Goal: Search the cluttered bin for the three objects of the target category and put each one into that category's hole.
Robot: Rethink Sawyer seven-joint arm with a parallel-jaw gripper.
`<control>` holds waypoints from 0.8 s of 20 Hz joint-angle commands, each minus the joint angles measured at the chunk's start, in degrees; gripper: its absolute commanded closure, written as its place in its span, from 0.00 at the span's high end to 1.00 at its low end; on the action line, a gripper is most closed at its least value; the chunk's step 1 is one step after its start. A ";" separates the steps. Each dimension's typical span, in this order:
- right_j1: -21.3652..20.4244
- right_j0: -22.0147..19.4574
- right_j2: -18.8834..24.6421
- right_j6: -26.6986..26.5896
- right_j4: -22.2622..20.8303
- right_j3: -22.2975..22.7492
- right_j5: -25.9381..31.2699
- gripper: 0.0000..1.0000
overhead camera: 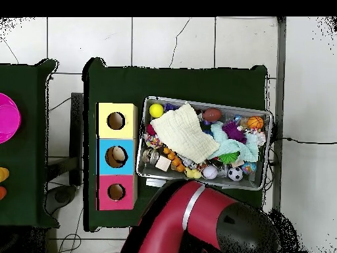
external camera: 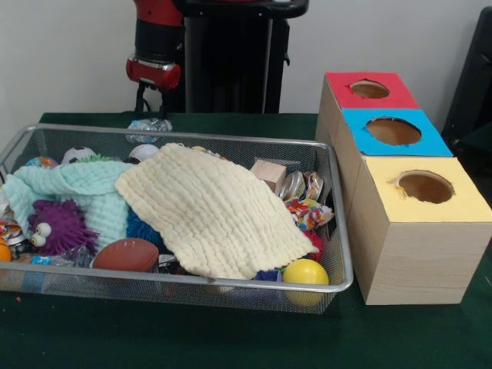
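A dark green table point(external camera: 231, 338) carries the bin point(external camera: 338, 231) at its near left, a yellow ball point(external camera: 305, 273) in the front corner beside a cream cloth point(external camera: 211, 211). Right stand yellow point(external camera: 419, 231), blue point(external camera: 392, 131) and red point(external camera: 369, 90) boxes. Beyond, the gripper point(external camera: 151, 108) hangs behind the bin's far rim; its fingers are apart.

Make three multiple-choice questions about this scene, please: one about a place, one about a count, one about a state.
1. Where is the yellow ball?
A. In a corner of the bin
B. On the yellow box
C. On the floor

2. How many boxes with holes stand beside the bin?
A. Two
B. Three
C. Four

3. What does the cream cloth do?
A. Hangs from the gripper
B. Lies folded on the table
C. Lies spread over the toys

Answers: 1 A, it rests against the mesh corner; 2 B, red, blue, yellow; 3 C, toys show around its edges.
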 commanded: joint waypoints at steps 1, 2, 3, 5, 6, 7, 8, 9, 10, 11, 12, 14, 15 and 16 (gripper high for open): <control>2.22 -1.66 9.28 1.87 7.35 -12.89 -0.35 1.00; 2.15 -1.59 9.28 1.84 7.43 -12.87 -0.44 1.00; 2.23 -1.50 9.17 1.60 7.71 -12.83 -0.87 1.00; 2.88 -1.33 8.84 0.84 8.31 -12.88 -1.91 1.00; 3.05 -1.24 8.69 0.51 8.53 -12.90 -2.38 1.00; 2.90 -1.46 8.93 0.77 7.99 -13.02 -2.26 1.00; 2.76 -1.69 9.17 1.03 7.46 -13.14 -2.14 0.00; 2.69 -1.77 9.23 1.07 7.26 -13.18 -2.17 0.00; 2.63 -1.84 9.30 1.11 7.06 -13.22 -2.20 0.00; 2.56 -1.92 9.36 1.15 6.86 -13.26 -2.23 0.00; 2.53 -1.89 9.34 1.15 6.85 -13.23 -2.21 0.00; 2.56 -1.87 9.30 1.07 6.97 -13.18 -2.40 0.00; 2.65 -1.81 9.22 0.91 7.25 -13.08 -2.65 0.00; 2.74 -1.75 9.14 0.75 7.54 -12.97 -2.90 0.00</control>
